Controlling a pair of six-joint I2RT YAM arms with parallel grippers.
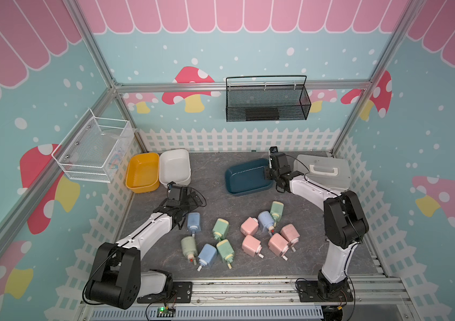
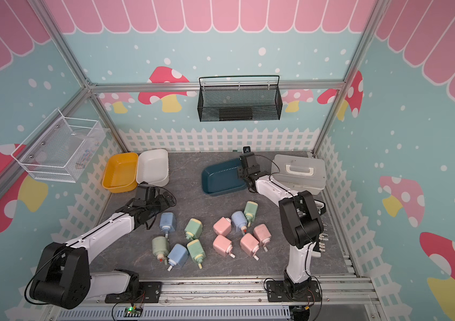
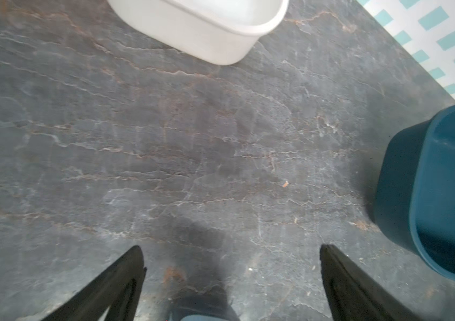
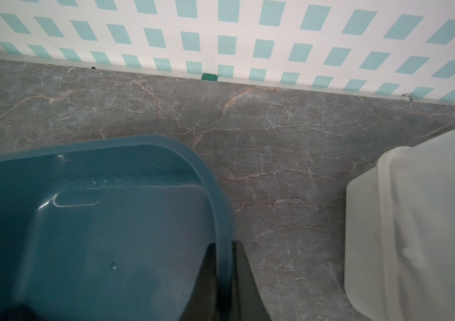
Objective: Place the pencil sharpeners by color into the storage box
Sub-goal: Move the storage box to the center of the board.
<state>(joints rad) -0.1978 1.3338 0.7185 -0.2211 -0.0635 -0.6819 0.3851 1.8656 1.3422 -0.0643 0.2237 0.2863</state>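
Observation:
Several pencil sharpeners lie loose on the grey table in both top views: blue ones (image 1: pixel 193 222) (image 2: pixel 177 254), green ones (image 1: pixel 221 228) (image 1: pixel 277 211) and pink ones (image 1: pixel 249 226) (image 2: pixel 249 243). My left gripper (image 1: pixel 193 199) (image 3: pixel 230 247) hangs open over bare table just behind the far-left blue sharpener, with nothing between its fingers. My right gripper (image 1: pixel 268 173) (image 4: pixel 225 243) is shut on the right rim of the empty dark blue storage box (image 1: pixel 244 178) (image 4: pixel 81 222), one finger inside the wall and one outside.
A yellow storage box (image 1: pixel 141 172) and a white one (image 1: pixel 174 166) (image 3: pixel 206 36) stand side by side at the back left. A translucent lidded case with a handle (image 1: pixel 323 169) (image 4: pixel 415 222) sits at the back right. Mesh baskets hang on the walls.

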